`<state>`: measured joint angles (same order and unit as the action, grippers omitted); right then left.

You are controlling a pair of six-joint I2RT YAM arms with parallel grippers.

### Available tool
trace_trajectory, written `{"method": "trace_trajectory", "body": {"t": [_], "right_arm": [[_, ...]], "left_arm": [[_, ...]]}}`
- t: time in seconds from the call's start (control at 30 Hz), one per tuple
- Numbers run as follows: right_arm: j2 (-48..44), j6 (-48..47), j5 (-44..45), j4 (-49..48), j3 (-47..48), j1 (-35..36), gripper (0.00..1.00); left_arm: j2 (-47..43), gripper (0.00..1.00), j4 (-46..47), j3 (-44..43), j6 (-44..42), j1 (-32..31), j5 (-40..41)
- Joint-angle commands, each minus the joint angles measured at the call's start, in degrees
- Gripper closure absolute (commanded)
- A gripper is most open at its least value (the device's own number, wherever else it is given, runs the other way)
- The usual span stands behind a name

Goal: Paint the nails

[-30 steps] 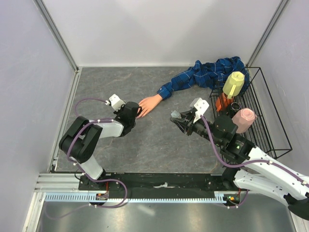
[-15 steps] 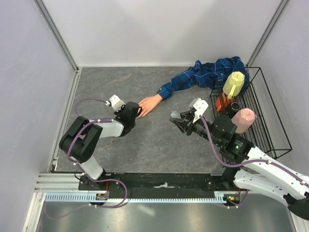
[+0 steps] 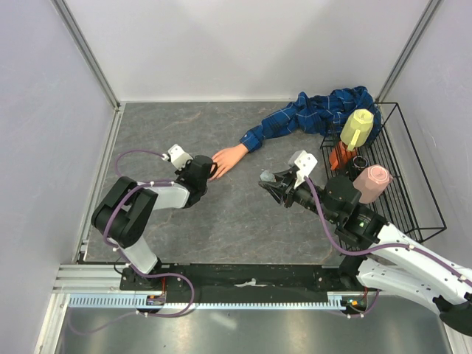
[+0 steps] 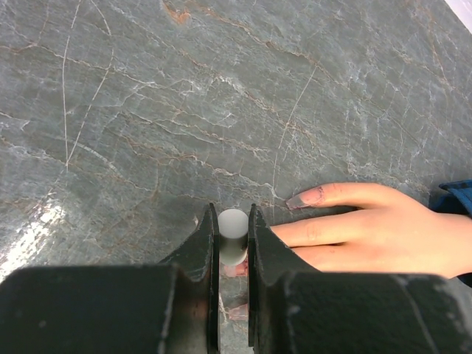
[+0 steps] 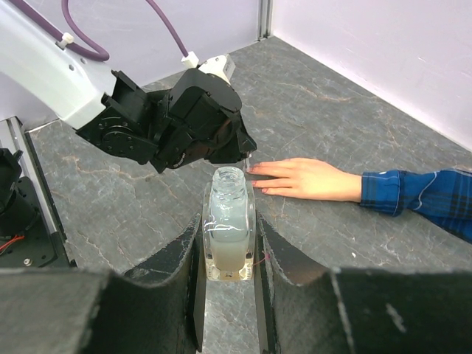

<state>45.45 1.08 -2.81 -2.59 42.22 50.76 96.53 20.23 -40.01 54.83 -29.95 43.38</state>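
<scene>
Presently: left gripper [image 4: 233, 217] clamps white cap [image 4: 233, 230] just beside nails [image 4: 297, 200] of mannequin hand [image 4: 369, 234]; right gripper [image 5: 228, 217] grips uncapped clear bottle [image 5: 228, 240], well apart.

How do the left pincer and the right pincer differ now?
The left pincer grips a white cap; the right pincer grips an open clear bottle. The left pincer is at the hand's fingertips; the right pincer is apart from it. Both are shut on their load.

Your left pincer [image 3: 210, 171], low at centre-left, clamps a white cap [image 4: 232, 223], while your right pincer [image 3: 265, 179], reaching left from the near right, grips a clear bottle [image 5: 228, 221].
</scene>
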Motion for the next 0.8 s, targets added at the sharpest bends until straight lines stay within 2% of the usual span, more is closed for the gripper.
{"method": "trace_trajectory", "body": {"t": [0.0,0.77], "right_arm": [[0.0,-0.1,-0.9,-3.0,0.0,-0.1,1.0],[0.3,0.1,-1.5,-3.5,-0.3,-0.4,1.0]], "left_arm": [[0.8,0.98,1.4,-2.2,1.8,0.4,2.2],[1.3,0.98,4.4,-2.1,-0.4,1.0,0.5]]}}
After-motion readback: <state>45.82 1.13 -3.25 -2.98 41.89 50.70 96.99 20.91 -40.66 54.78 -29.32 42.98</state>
